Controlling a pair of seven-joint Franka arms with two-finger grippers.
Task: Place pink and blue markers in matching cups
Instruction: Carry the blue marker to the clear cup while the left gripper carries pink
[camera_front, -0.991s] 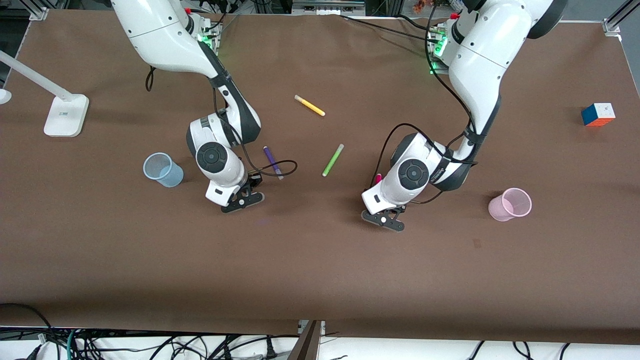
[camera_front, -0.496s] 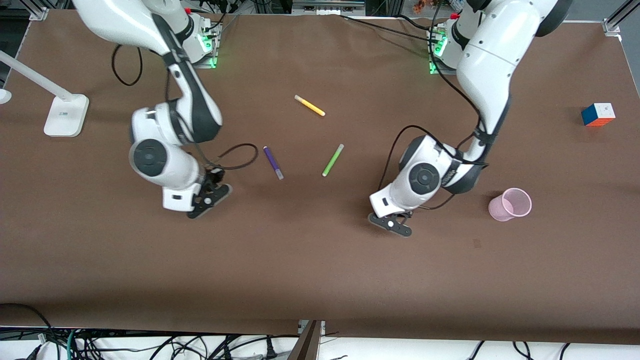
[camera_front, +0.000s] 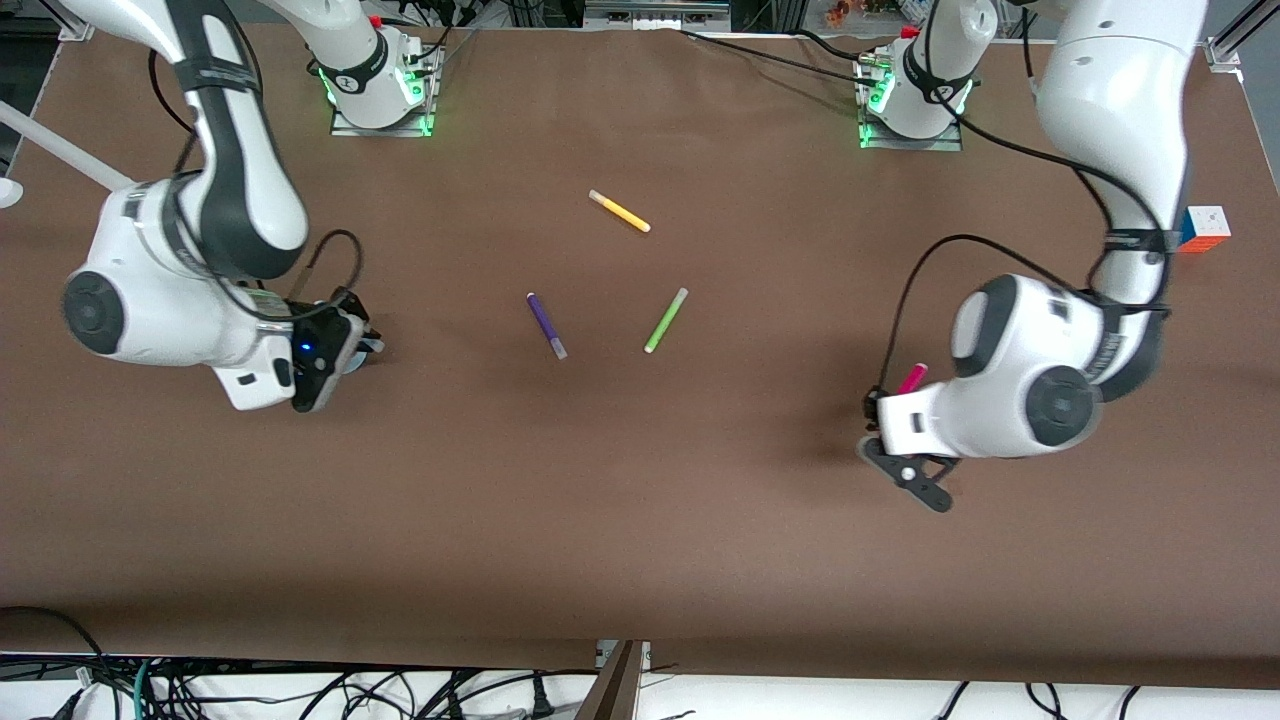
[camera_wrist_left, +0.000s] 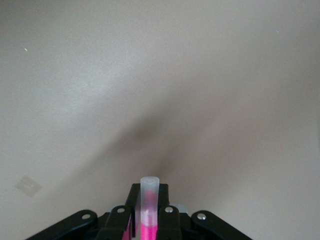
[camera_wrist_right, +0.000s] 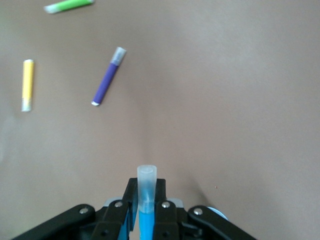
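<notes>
My left gripper (camera_wrist_left: 149, 196) is shut on the pink marker (camera_wrist_left: 148, 227), with its pale cap (camera_wrist_left: 149, 192) sticking out past the fingertips. In the front view the marker's magenta end (camera_front: 912, 378) shows beside the left hand (camera_front: 900, 398). The pink cup is hidden behind that hand. My right gripper (camera_wrist_right: 147, 186) is shut on the blue marker (camera_wrist_right: 146, 222), cap outward. It hangs (camera_front: 348, 340) over the spot of the blue cup. Only a pale blue rim edge (camera_wrist_right: 218, 213) of that cup shows.
A purple marker (camera_front: 546, 325), a lime-green marker (camera_front: 665, 320) and a yellow marker (camera_front: 619, 211) lie mid-table between the arms. They also show in the right wrist view, where the purple one (camera_wrist_right: 107, 77) is closest. A colour cube (camera_front: 1205, 228) sits near the left arm's table end.
Both arms swung outward from mid-table. The right gripper carried the blue marker over the blue cup. The left gripper carried the pink marker toward the pink cup, which is now covered.
</notes>
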